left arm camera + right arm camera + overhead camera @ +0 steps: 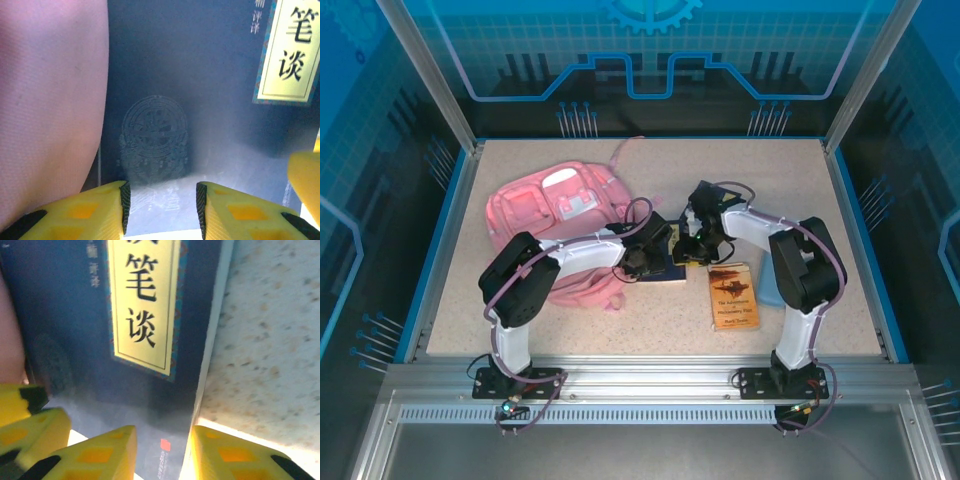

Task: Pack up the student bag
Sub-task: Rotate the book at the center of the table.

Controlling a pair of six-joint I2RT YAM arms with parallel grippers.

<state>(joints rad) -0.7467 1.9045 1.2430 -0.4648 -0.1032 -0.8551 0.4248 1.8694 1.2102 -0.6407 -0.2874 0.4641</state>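
Counter: the speckled counter (800,180) carries everything. It lies bare at 3 o'clock of the blue book, and I judge that leaves room to work that edge.
Student bag: the pink student bag (535,215) lies flat at 10 o'clock on the counter, pockets up. Its soft side bulges against the book's left edge in the left wrist view. I cannot tell whether any zip is open.
Dark blue book: the dark blue book (670,272) lies flat, cover up, at the bag's 4 o'clock. I judge it is the item being worked on, as both pincers are over it.
Brown book: the brown book (733,297) lies flat at 5 o'clock of the blue one, apart from it and untouched.
Left pincer: the left pincer (161,202) is spread over the lower cover with nothing between its fingers, probably to steady the book.
Right pincer: the right pincer (162,450) is also spread, astride the book's right edge. One finger is over the cover and one over the counter, likely to lift that edge.
Label: the yellow label (145,305) faces up.
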